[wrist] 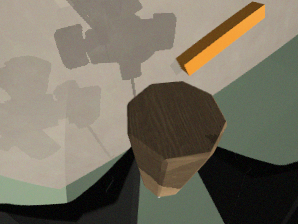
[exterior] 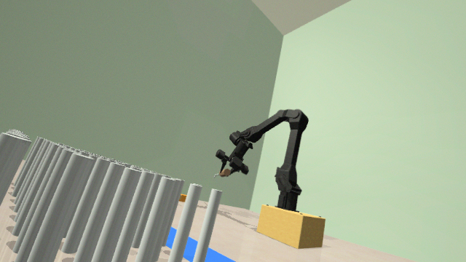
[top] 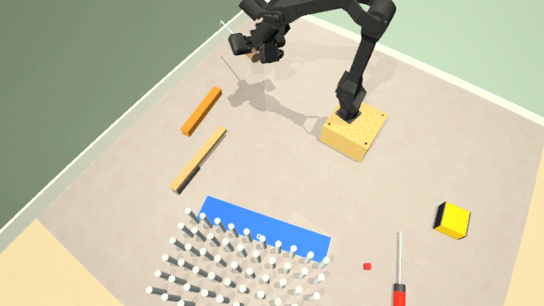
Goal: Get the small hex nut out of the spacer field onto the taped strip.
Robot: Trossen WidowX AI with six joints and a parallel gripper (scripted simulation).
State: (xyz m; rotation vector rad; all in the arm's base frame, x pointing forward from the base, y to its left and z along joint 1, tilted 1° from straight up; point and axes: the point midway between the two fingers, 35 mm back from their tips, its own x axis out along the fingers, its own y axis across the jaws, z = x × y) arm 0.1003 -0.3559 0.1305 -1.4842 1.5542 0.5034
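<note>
Though tiny, nut (top: 257,236) seemingly on blue strip (top: 280,226) (exterior: 191,248), wooden handle (top: 255,56) (exterior: 226,172) (wrist: 175,122) in gripper (top: 253,50) (exterior: 228,170) (wrist: 164,148).

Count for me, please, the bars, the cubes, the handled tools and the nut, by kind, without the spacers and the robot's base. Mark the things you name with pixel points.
Bars: 2 (orange bar (top: 201,111) (exterior: 183,198) (wrist: 225,44), tan bar (top: 198,159))
Cubes: 2 (yellow cube (top: 456,221), red cube (top: 367,266))
Handled tools: 2 (wooden-handled tool (top: 255,56) (exterior: 226,172) (wrist: 175,120), red-handled tool (top: 399,296))
Nut (top: 257,235): 1
Total: 7

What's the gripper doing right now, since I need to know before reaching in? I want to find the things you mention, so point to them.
Gripper (top: 254,50) (exterior: 227,172) (wrist: 164,148): closed on the wooden handle (top: 255,57) (exterior: 226,172) (wrist: 175,120) of a thin hooked tool, held up off the table.
</note>
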